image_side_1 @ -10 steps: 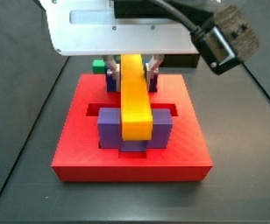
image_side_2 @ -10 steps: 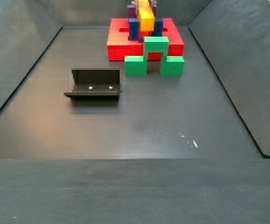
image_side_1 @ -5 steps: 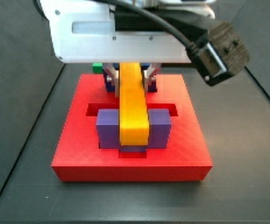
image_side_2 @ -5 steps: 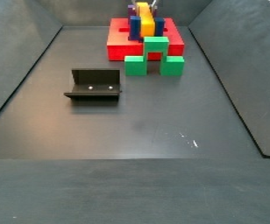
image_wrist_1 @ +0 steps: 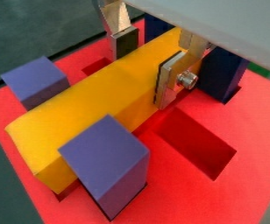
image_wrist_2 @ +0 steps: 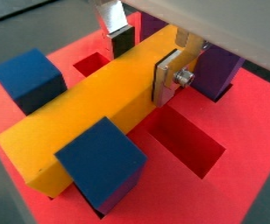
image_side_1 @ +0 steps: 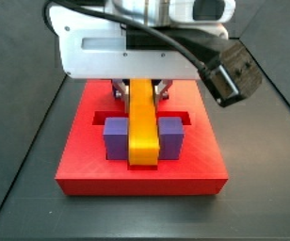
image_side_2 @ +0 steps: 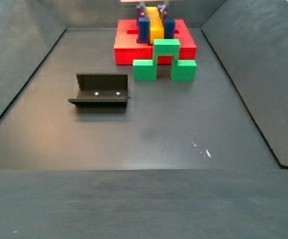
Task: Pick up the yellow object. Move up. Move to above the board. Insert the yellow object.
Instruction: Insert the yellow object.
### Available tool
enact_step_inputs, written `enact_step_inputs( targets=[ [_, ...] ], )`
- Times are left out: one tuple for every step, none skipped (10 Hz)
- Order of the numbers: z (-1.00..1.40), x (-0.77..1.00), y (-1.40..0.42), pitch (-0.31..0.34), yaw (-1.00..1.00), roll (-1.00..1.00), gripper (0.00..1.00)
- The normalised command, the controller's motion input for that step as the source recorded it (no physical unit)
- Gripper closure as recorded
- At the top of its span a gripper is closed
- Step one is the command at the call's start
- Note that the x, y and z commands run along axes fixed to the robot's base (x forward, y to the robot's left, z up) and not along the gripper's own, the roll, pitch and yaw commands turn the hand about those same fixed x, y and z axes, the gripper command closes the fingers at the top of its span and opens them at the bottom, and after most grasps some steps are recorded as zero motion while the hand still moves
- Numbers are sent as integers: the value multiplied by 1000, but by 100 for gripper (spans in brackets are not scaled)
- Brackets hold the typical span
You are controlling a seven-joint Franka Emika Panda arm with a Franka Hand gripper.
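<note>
- Gripping the yellow object (image_wrist_1: pixel 103 101) across its narrow width, the claw (image_wrist_1: pixel 144 57) has its silver fingers (image_wrist_2: pixel 166 74) pressed flat against both long sides of the bar, near its middle.
- Below the claw lies the board (image_side_1: pixel 85 169); in both wrist views the bar runs lengthways between two upright posts, one purple post (image_wrist_1: pixel 108 162) close on one side and another (image_wrist_1: pixel 34 80) on the opposite side.
- Compared with the earlier side view, the bar now sits lower: its near end has dropped between the purple posts (image_side_1: pixel 173 136), and the claw body has come down closer to the board.
- An open recessed slot (image_wrist_1: pixel 202 144) shows in the red surface just beside the claw's finger.
- A green block stands a little apart from the board's edge, on the side away from the claw in that side view.
- Well away from the claw, the fixture (image_side_2: pixel 99 91) stands on the dark floor (image_side_2: pixel 172 140), unmoved since before.
</note>
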Motion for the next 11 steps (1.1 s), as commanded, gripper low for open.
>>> enact_step_inputs(
  targets=[
    [-266, 57, 0, -16, -91, 11, 100],
    [-220, 0, 0, -1, -37, 20, 100],
    [-206, 0, 0, 0, -26, 26, 100],
    [-203, 31, 0, 0, -20, 36, 100],
    [-200, 220, -80, -24, -129, 0, 100],
    [-183, 209, -29, -30, -237, -30, 100],
    [-160, 180, -20, -40, -266, -79, 100],
    [-166, 180, -51, -27, -337, -93, 100],
    [-100, 0, 0, 0, -114, -19, 100],
    [0, 0, 0, 0, 0, 24, 100],
    [0, 0, 0, 0, 0, 0, 100]
  ],
)
